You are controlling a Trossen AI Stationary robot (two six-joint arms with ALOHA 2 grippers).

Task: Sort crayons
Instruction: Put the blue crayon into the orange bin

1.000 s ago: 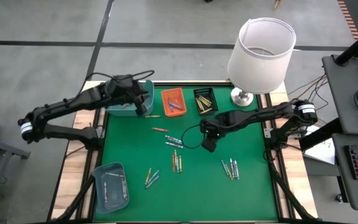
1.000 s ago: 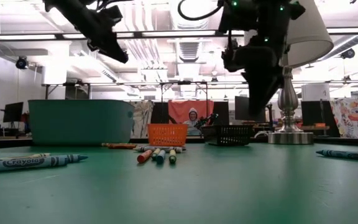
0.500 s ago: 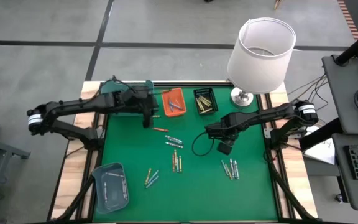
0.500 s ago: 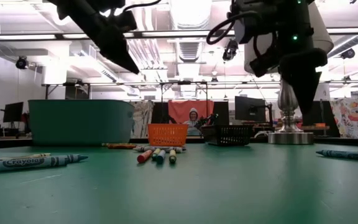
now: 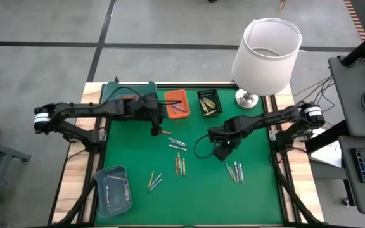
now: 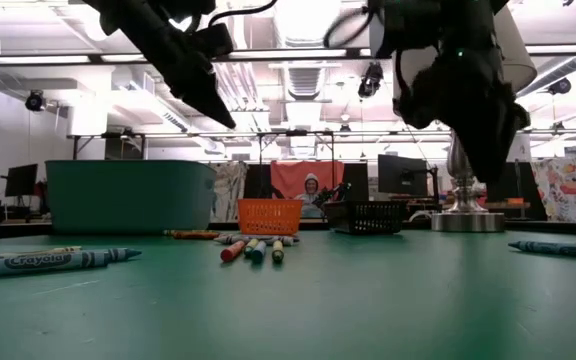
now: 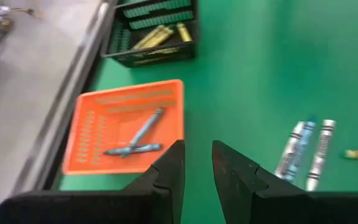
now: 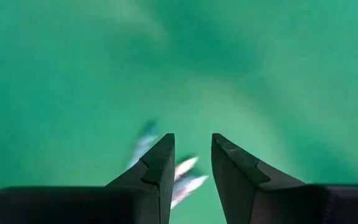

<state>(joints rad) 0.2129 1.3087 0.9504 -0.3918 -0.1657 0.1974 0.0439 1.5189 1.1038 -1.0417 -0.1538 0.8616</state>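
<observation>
Crayons (image 5: pixel 179 155) found scattered over the green surface (image 5: pixel 258 190): a cluster near the middle, three toward the near left, another group (image 5: pixel 235 171) toward the near right, one reddish stick (image 5: pixel 163 131) lying apart near the orange tray (image 5: pixel 175 104). Some also noted inside the orange tray and the black tray (image 5: pixel 208 102).

Left gripper (image 5: pixel 154 130) positioned above the surface just beside the orange tray, directly over the end of the lone reddish stick. Fingers (image 7: pixel 169 171) parted by a narrow gap, nothing between them; grey crayons (image 7: pixel 132 148) seen in the orange tray ahead, and several paper-wrapped crayons (image 7: pixel 306 152) lying off to one side, not touching.

Right gripper (image 5: pixel 221 152) positioned above the surface right of centre, near but short of the near-right group. Fingers (image 8: pixel 157 171) likewise slightly parted and empty; blurred crayons (image 8: pixel 185 174) lying on the surface directly beyond the gap, clear of the tips
</observation>
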